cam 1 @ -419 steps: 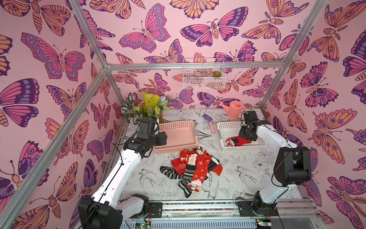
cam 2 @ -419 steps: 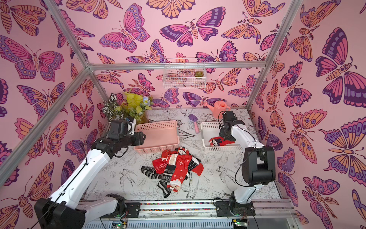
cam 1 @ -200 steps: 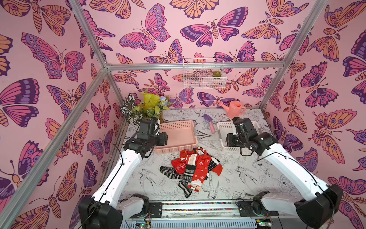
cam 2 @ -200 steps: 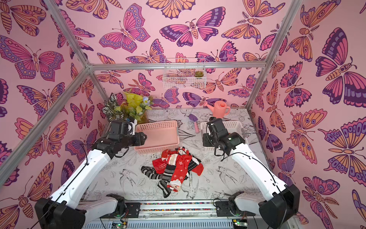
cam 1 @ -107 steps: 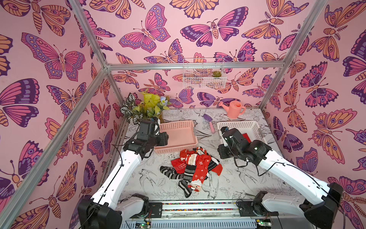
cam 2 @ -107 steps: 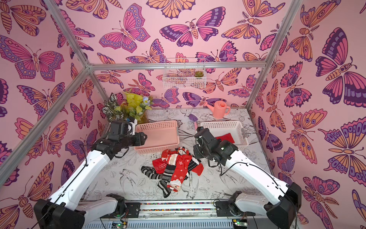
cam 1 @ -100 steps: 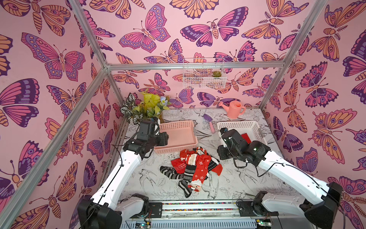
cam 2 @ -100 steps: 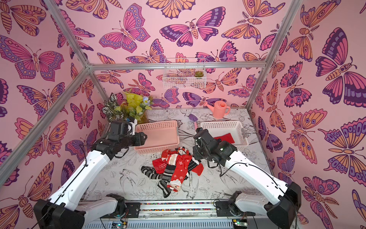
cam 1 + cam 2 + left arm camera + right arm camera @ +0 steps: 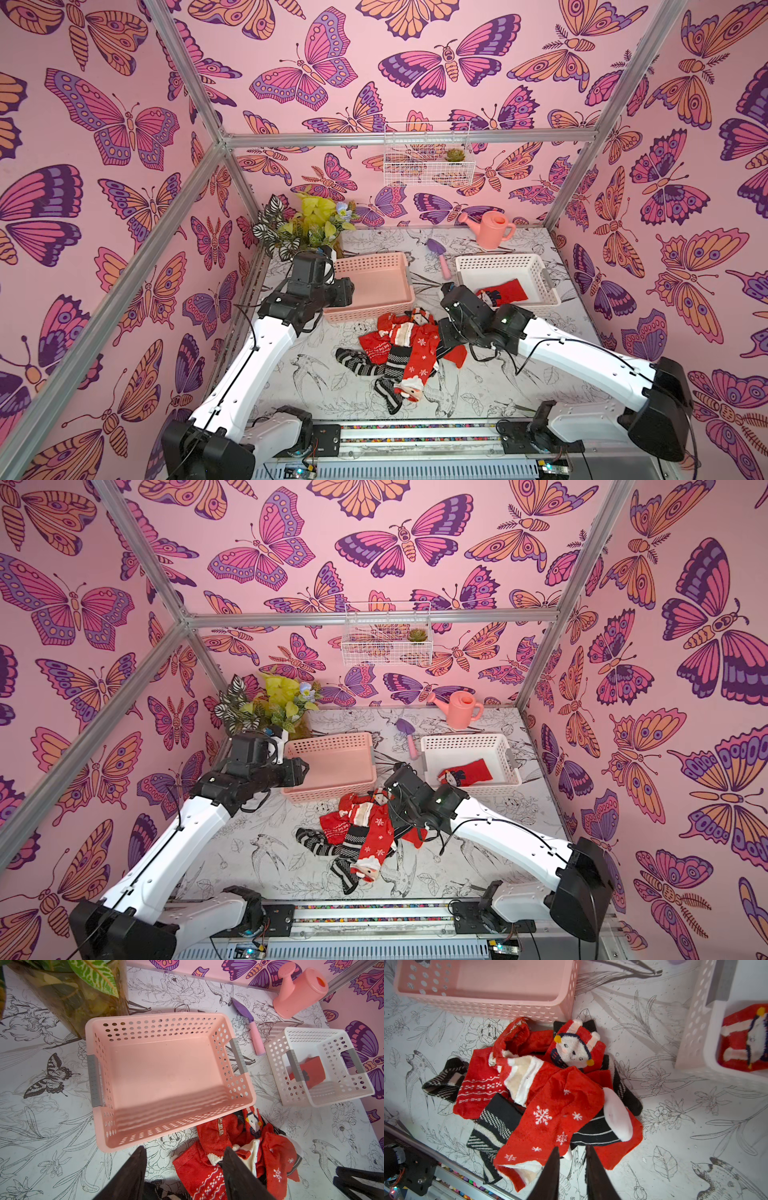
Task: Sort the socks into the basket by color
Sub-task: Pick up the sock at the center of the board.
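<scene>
Pink watering can (image 9: 490,229) is parked at the back of the bird-sketched surface (image 9: 316,374); a purple-and-pink trowel (image 9: 441,258) is laid near it; leafy plants (image 9: 305,226) are tucked in a back corner; a small succulent (image 9: 455,155) is kept in a wall-hung wire rack (image 9: 415,174).

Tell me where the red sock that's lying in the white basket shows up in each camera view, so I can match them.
Top view: red sock lies on the white basket's floor.
Top view: red sock lies in the same spot inside the white basket.
Left wrist: red sock inside the white basket, partly behind its grey handle.
Right wrist: red sock inside the white basket, cut off by the frame.
Shared landmark: the empty pink basket beside it.
</scene>
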